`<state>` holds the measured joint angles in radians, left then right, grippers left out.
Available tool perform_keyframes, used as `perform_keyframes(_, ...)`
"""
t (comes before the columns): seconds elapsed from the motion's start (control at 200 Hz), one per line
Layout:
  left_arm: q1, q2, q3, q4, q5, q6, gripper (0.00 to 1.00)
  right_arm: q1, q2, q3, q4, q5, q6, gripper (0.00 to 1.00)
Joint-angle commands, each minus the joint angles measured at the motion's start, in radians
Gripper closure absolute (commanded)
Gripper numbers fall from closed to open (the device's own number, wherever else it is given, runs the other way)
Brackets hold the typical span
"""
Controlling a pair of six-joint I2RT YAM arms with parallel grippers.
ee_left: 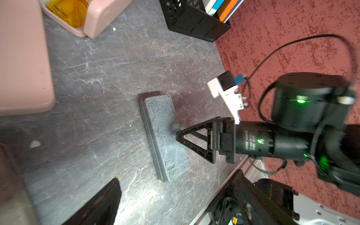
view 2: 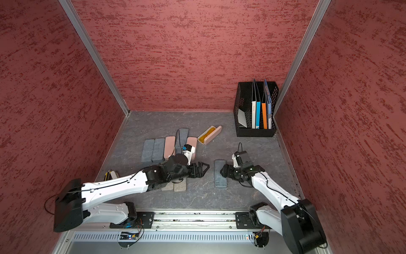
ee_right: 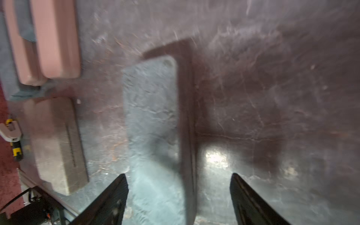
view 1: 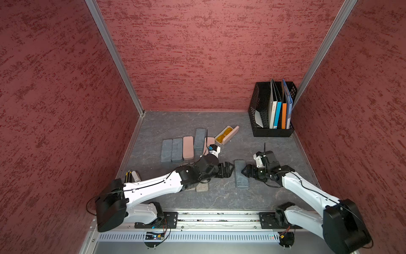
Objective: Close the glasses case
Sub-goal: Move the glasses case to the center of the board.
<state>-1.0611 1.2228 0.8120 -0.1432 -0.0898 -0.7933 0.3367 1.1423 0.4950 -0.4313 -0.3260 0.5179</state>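
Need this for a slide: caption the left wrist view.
Closed grey case flat on the table, the right arm's fingers close by.

Bare tabletop point(view 1: 175, 122) across upper centre and lower centre of frame. Blocked at upper right by black file rack point(view 1: 261, 132), centre left by row of closed cases point(view 1: 178, 149), beside it an open pink case point(view 1: 228, 134). Tight at centre: grey case point(view 1: 241, 177) hemmed between left gripper point(view 1: 230, 169) and right gripper point(view 1: 243, 171).
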Motion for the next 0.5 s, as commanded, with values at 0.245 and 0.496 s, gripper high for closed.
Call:
perform_keyframes(0.245,-0.059,-0.339,-0.037,-0.305,-0.173,0.062,0.0,0.021,0.05,-0.074,0.234,-0.114,0.042,0.24)
perform_keyframes(0.496,-0.075,-0.41,-0.094,-0.332,-0.192,0.033,0.0,0.099,0.113,-0.104,0.325,-0.084,0.099,0.31)
